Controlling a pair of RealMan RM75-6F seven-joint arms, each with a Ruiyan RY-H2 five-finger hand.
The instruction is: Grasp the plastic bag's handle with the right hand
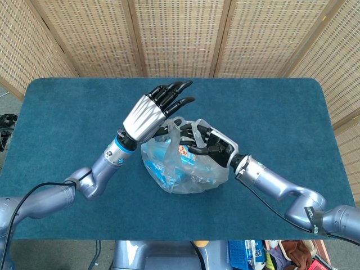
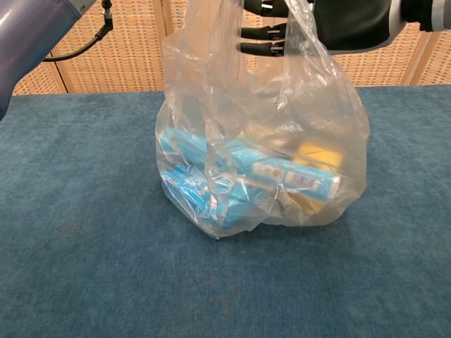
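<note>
A clear plastic bag [image 1: 185, 166] [image 2: 261, 176] with blue packets and a yellow item stands mid-table. My right hand [image 1: 212, 145] [image 2: 338, 24] is at the bag's top right. Its fingers [image 2: 262, 32] reach leftward through the handle [image 2: 296, 53] [image 1: 190, 126], which drapes over them and is drawn upward. The fingers are only partly curled and do not close on the plastic. My left hand [image 1: 153, 112] hovers over the bag's upper left, fingers spread and straight, holding nothing that I can see. Its thumb lies close to the bag's other handle [image 2: 201, 42].
The blue cloth table [image 1: 67, 112] [image 2: 70, 267] carries only the bag. Woven screens [image 1: 180, 34] stand behind the far edge. My left forearm [image 2: 35, 28] crosses the top left of the chest view.
</note>
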